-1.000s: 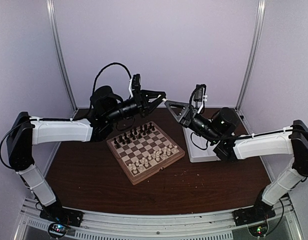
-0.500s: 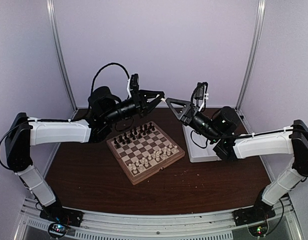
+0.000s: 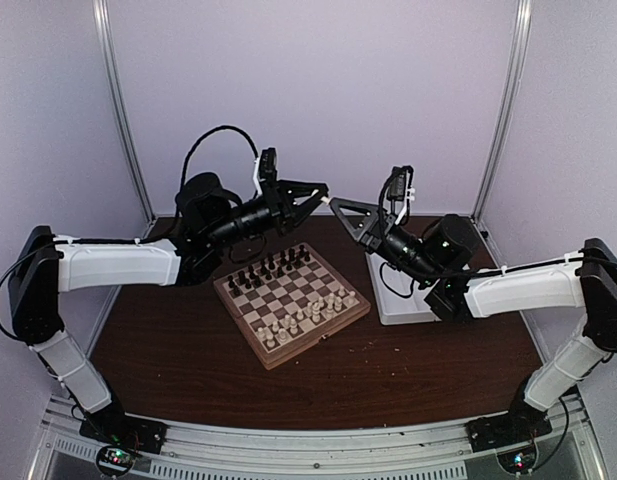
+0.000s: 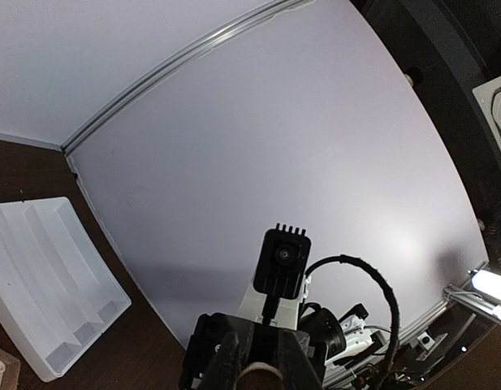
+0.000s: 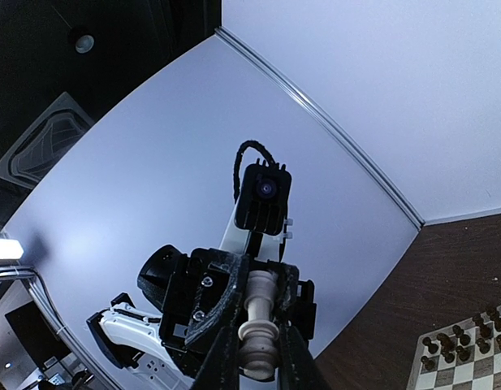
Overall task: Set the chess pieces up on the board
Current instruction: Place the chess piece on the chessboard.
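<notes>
Dark brown table (image 3: pixel 188 370), pale lilac walls (image 3: pixel 318 90), wooden board (image 3: pixel 323 335), white tray (image 3: pixel 393 305)

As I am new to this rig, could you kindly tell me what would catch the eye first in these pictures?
The left pincer and the right pincer meet tip to tip in mid-air, high over the table, both closed on one cream chess piece. Below them the board carries dark pieces and cream pieces, with a white tray to its right.
</notes>
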Controlling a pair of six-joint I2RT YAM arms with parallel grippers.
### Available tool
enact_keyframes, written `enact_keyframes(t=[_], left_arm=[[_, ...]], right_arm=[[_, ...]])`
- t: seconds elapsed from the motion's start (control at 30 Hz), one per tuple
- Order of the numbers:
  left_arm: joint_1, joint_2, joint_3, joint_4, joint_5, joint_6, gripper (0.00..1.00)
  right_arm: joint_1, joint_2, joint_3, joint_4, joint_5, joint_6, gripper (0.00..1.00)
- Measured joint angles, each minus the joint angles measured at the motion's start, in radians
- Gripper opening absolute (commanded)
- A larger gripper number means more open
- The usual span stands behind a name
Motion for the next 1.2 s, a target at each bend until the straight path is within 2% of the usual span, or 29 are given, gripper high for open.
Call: enact_keyframes(t=[0.07, 0.13, 0.27, 0.37, 0.5, 0.63, 0.8, 1.07, 1.2], left_arm=[[0.000, -0.003, -0.001, -0.003, 0.000, 0.002, 0.13], [0.000, -0.005, -0.001, -0.008, -0.002, 0.006, 0.32], [0.006, -0.024, -0.008, -0.043, -0.003, 0.044, 0.60], [0.023, -0.079, -0.033, -0.126, -0.013, 0.098, 0.71], [0.071, -0.200, -0.076, -0.294, -0.032, 0.193, 0.74], [0.141, -0.320, -0.090, -0.497, -0.067, 0.312, 0.76], [0.175, -0.436, -0.092, -0.763, -0.173, 0.494, 0.79], [0.175, -0.502, -0.090, -1.067, -0.346, 0.731, 0.83], [0.175, -0.507, -0.080, -1.140, -0.413, 0.793, 0.83]], right_arm=[[0.000, 0.000, 0.000, 0.001, -0.001, 0.001, 0.00], [0.000, 0.000, 0.000, 0.001, -0.001, 0.002, 0.00], [0.000, -0.002, 0.000, -0.012, 0.000, -0.004, 0.00], [0.000, -0.012, 0.000, -0.061, 0.000, -0.024, 0.00], [0.000, -0.047, 0.015, -0.212, -0.001, -0.076, 0.00], [0.000, -0.076, 0.118, -0.511, -0.005, -0.169, 0.00], [0.002, -0.074, 0.309, -0.925, -0.014, -0.318, 0.00], [0.058, 0.034, 0.611, -1.516, 0.003, -0.530, 0.00], [0.102, 0.132, 0.732, -1.713, 0.027, -0.599, 0.00]])
